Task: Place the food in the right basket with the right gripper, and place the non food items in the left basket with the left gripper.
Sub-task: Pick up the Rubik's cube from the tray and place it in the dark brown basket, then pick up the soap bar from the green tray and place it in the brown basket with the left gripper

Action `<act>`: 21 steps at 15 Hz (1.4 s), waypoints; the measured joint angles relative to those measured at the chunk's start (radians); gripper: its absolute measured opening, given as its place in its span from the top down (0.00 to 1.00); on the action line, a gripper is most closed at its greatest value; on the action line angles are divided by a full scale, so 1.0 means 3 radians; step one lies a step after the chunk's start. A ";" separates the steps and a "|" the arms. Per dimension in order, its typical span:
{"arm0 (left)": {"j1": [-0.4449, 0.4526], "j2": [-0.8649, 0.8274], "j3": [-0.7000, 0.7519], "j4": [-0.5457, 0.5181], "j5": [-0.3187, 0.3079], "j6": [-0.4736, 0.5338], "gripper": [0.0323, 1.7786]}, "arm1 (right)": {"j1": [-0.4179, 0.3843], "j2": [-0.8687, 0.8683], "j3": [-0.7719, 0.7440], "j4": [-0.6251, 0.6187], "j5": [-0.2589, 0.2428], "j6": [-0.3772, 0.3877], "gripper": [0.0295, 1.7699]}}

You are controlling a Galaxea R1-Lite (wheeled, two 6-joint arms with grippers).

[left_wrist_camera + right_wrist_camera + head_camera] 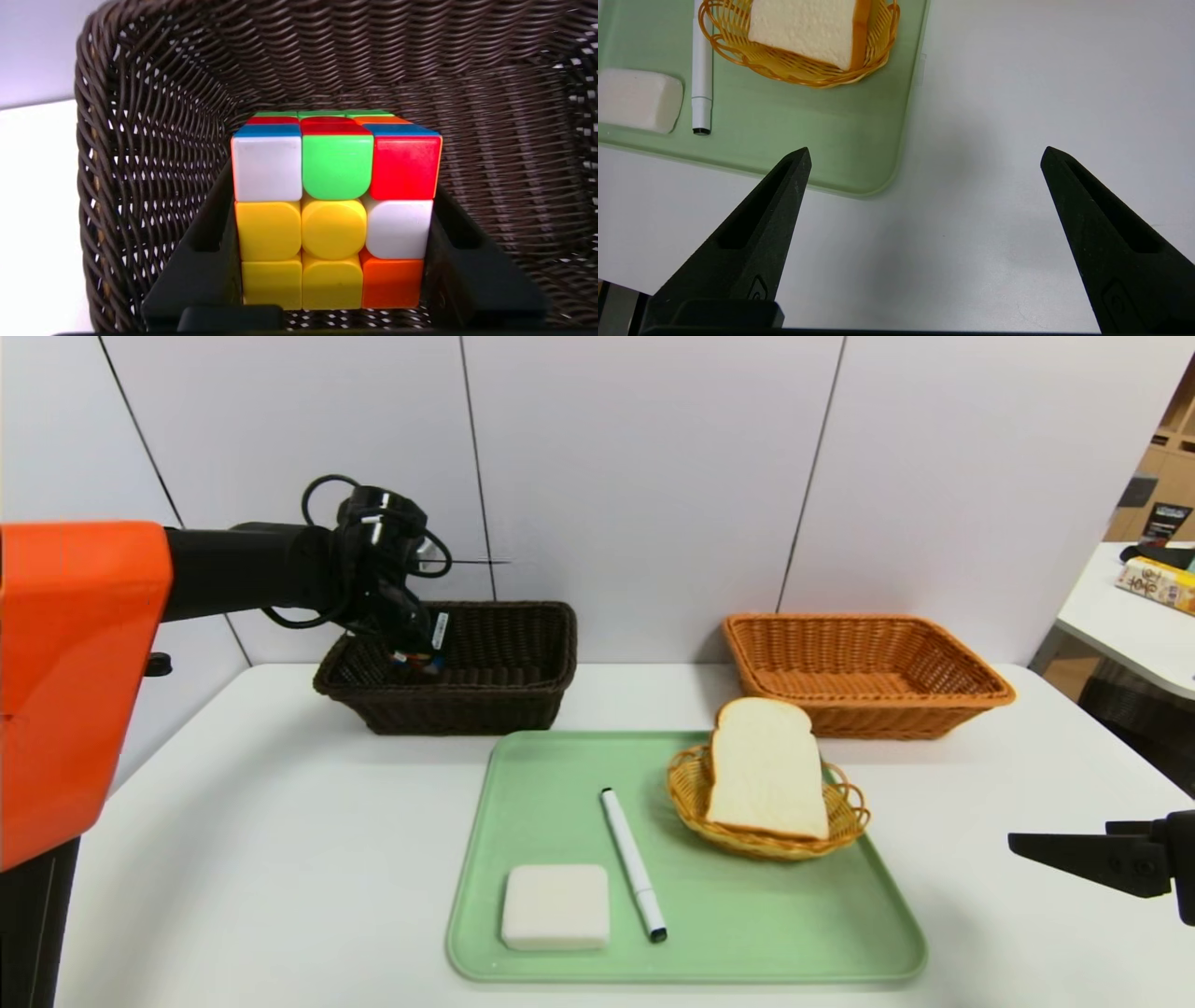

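From where I stand, nearest on the pale worktop (261,859) is the green tray (775,933), with a white block (555,907) and, beside it, a white marker (633,863). The robot's right hand (926,156) is parked off the tray's right side, its fingers wide apart with nothing between them. Farther back on the tray, a slice of bread (767,770) leans in a small wicker basket (695,803). Behind all this stand the orange-brown basket (868,723) on the right and the dark basket (457,709) on the left, and into that left one the left hand (332,224) reaches, clamped on a puzzle cube. I'd say the step in hand is dropping off a non-food item; next the jaws should part gently and lift clear of the rim. From the head, the arm hides most of the cube; the left wrist view gives its coloured faces (333,228) plainly, gripped on two opposite sides. The right wrist view shows the bread's brown crust (860,35) and both right fingers, where the head view catches that hand only at its edge.
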 joint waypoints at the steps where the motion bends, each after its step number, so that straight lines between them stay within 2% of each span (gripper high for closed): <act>1: 0.0027 0.0028 0.0000 0.0000 -0.0002 -0.0003 0.45 | 0.0000 0.0001 0.0005 -0.0051 0.0001 0.0001 0.04; 4: 0.0075 0.0083 0.0000 0.0021 -0.0005 -0.0008 0.43 | 0.0000 0.0003 0.0041 -0.0192 0.0000 0.0005 0.04; 9: 0.0082 0.0079 0.0000 0.0013 -0.0005 -0.0008 0.25 | 0.0000 0.0003 0.0060 -0.0199 0.0006 0.0001 0.04; 14: 0.0065 -0.0187 0.0000 0.0027 -0.0005 -0.0001 0.15 | 0.0000 0.0003 0.0061 -0.0204 0.0010 0.0004 0.04; 18: -0.0135 -0.0657 0.0000 0.0230 0.0001 -0.0039 0.11 | 0.0000 0.0005 0.0056 -0.0210 0.0019 0.0005 0.04; 21: -0.0482 -0.0993 0.0033 0.0564 0.0003 -0.0285 0.09 | 0.0000 0.0008 0.0057 -0.0224 0.0021 0.0004 0.04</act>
